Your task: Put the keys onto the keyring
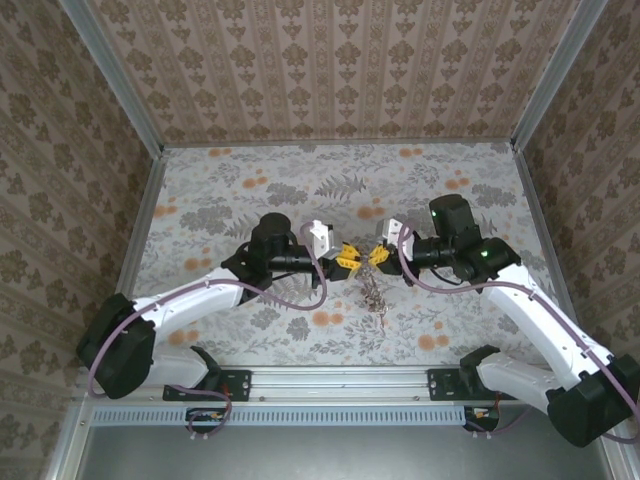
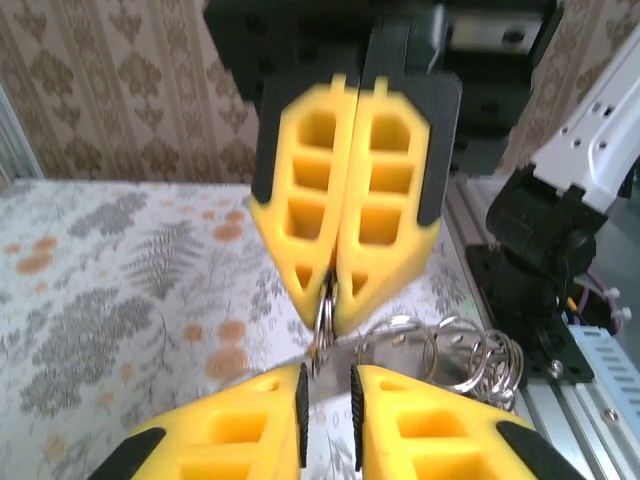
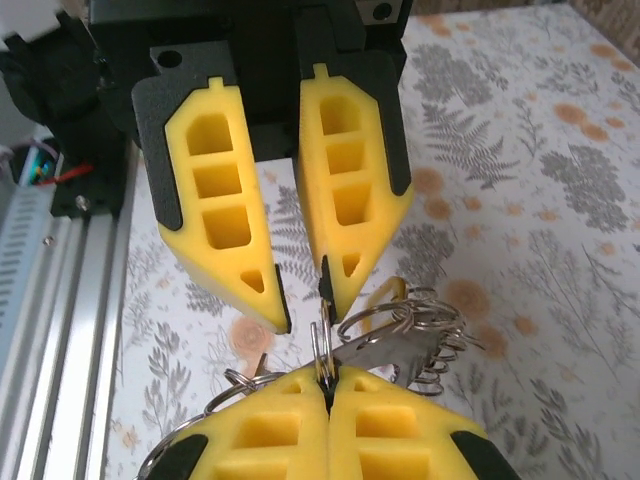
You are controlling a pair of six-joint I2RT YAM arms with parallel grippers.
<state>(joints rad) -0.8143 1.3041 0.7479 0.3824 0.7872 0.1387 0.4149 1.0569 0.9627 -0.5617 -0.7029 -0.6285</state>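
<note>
My right gripper is shut on a thin silver keyring, which stands edge-on above its tips. A silver key blade and a bunch of smaller rings hang off it to the right, with a bit of yellow key head behind. Facing it, my left gripper is open, and one finger almost touches the ring's top. From the left wrist, the left gripper has its jaws apart just below the keyring, held by the right gripper. In the top view the left gripper and the right gripper meet tip to tip above the dangling bunch.
The floral table lies under both arms, walled by patterned panels at the back and sides. An aluminium rail runs along the near edge. The right arm's black base stands close behind the rings in the left wrist view.
</note>
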